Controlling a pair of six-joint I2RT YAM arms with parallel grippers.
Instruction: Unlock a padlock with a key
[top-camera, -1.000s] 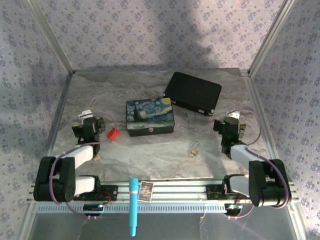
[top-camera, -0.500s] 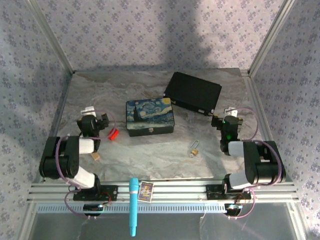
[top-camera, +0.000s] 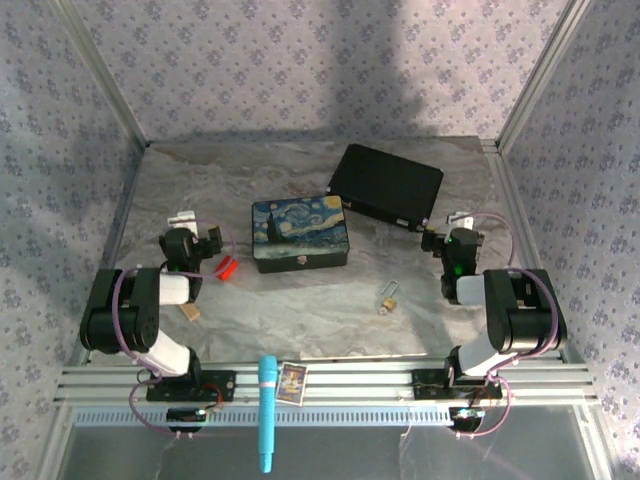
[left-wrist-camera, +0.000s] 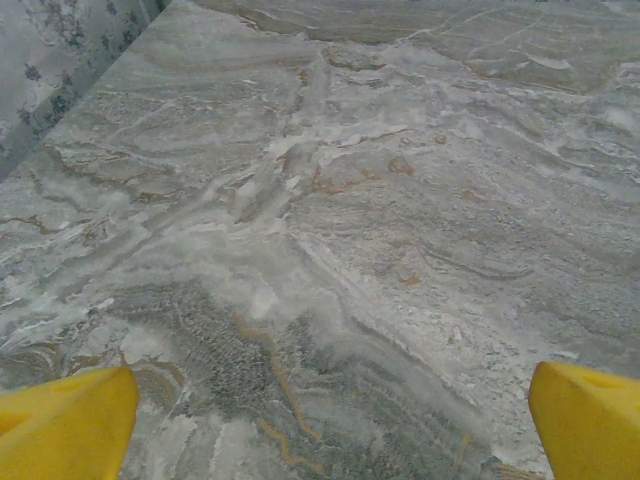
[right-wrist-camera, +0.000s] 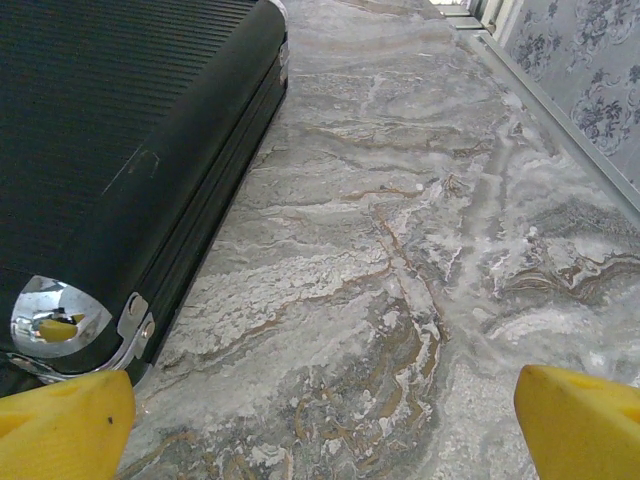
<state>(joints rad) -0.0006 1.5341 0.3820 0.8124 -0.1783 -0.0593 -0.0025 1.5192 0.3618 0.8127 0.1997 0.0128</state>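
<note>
The tiny brass padlock with its silver shackle lies on the marble table, right of centre near the front. No key can be made out for certain. My left gripper sits at the left side, and its yellow fingertips stand wide apart over bare marble; the gripper is open and holds nothing. My right gripper is at the right side, behind the padlock and apart from it. It is open too, with its fingertips spread and a black case just to its left.
A starry-night painted box stands mid-table, with the black case behind it to the right. A small red object and a small tan piece lie near the left arm. A blue marker and a small card rest on the front rail.
Both arms have moved forward over the table, elbows raised. Each gripper has shifted slightly away from the front edge. Padlock, boxes and red object have not moved.
</note>
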